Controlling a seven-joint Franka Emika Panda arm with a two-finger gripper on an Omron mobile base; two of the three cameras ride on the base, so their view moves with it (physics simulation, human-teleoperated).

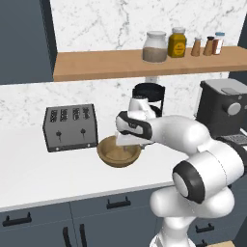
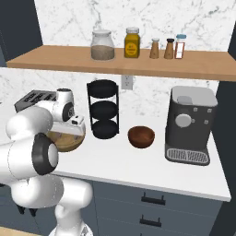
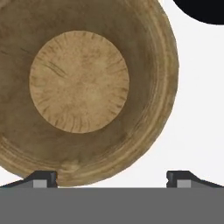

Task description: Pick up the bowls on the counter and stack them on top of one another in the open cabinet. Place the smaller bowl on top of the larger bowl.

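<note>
The gripper (image 3: 111, 178) is hovering, jaws spread wide, over the larger bowl (image 1: 118, 152) beside the toaster (image 1: 70, 127); stiff, probably light wood, best pinched across its thick rim.

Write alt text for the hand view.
Looking straight down into the wide tan wooden bowl on the white counter, with the open gripper above its near rim. A round black rack tray shows at the top right corner.

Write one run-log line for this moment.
gripper: open | above: wide tan wooden bowl | small dark reddish-brown bowl: on counter
</note>
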